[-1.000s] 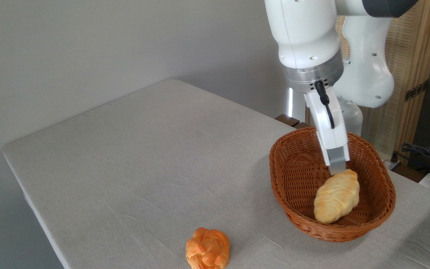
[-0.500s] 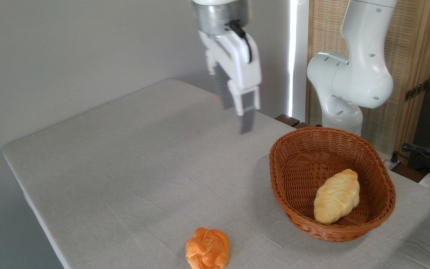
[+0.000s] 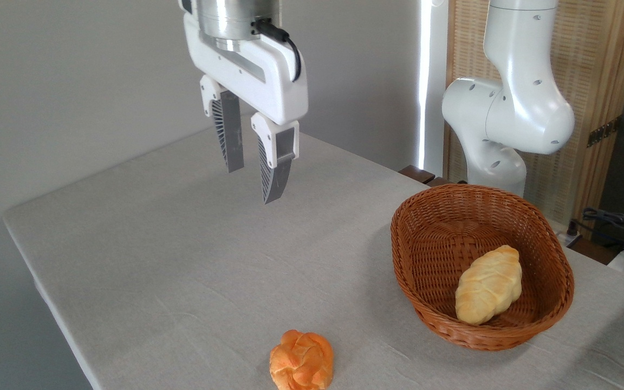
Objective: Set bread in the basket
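Observation:
The bread (image 3: 488,284), a pale golden braided loaf, lies inside the brown wicker basket (image 3: 417,227) at the right, resting toward its near right side. My gripper (image 3: 252,184) hangs high over the middle of the table, far to the left of the basket. It is open, with nothing between its two grey ribbed fingers.
A round orange knotted bun (image 3: 301,361) sits on the grey tablecloth near the front edge, left of the basket. The arm's white base (image 3: 507,116) stands behind the basket at the right, with cables (image 3: 615,219) beyond it. The table's left edge (image 3: 36,276) drops off.
My gripper has left the basket, risen and swung left across the table, turning so both fingers show. The bread stays where it lay in the basket.

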